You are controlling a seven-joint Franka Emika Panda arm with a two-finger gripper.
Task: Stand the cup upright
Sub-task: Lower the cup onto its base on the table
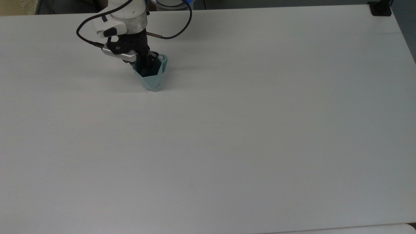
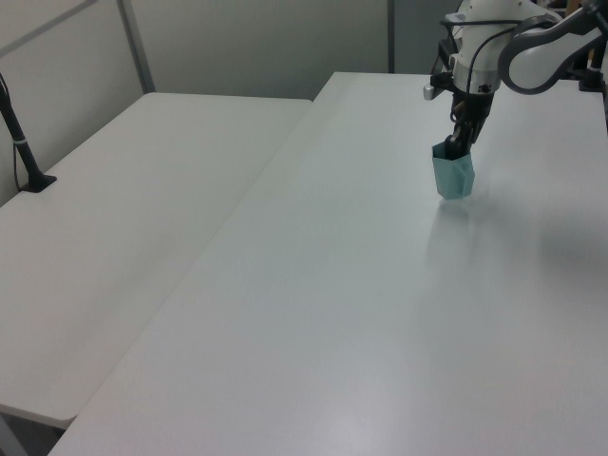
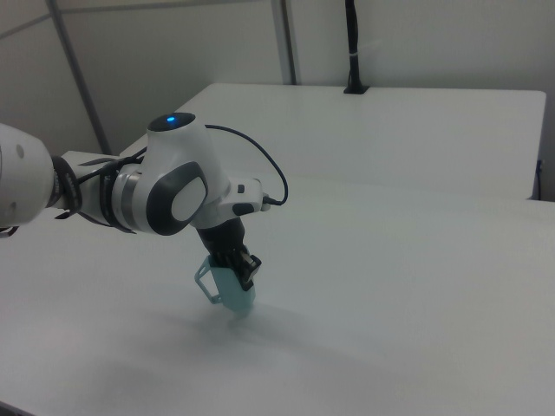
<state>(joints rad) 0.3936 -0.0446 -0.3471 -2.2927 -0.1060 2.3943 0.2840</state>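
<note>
The pale teal faceted cup (image 1: 152, 76) stands mouth up at the far left part of the white table (image 1: 247, 130), its narrow base at or just above the surface. My gripper (image 1: 147, 61) comes down from above and is shut on the cup's rim, one finger inside the mouth and one outside. In the left view the cup (image 2: 453, 175) hangs straight below the gripper (image 2: 458, 147) with its base about at the tabletop. In the right view the cup (image 3: 234, 295) leans slightly, its handle tab pointing to the right view's left, under the gripper (image 3: 237, 267).
A black cable (image 1: 175, 27) loops from the wrist. A black clamp (image 1: 380, 8) sits at the table's far right corner in the top view. A second white table (image 2: 142, 218) adjoins on the left view's left, with a black post (image 2: 24, 142) on it.
</note>
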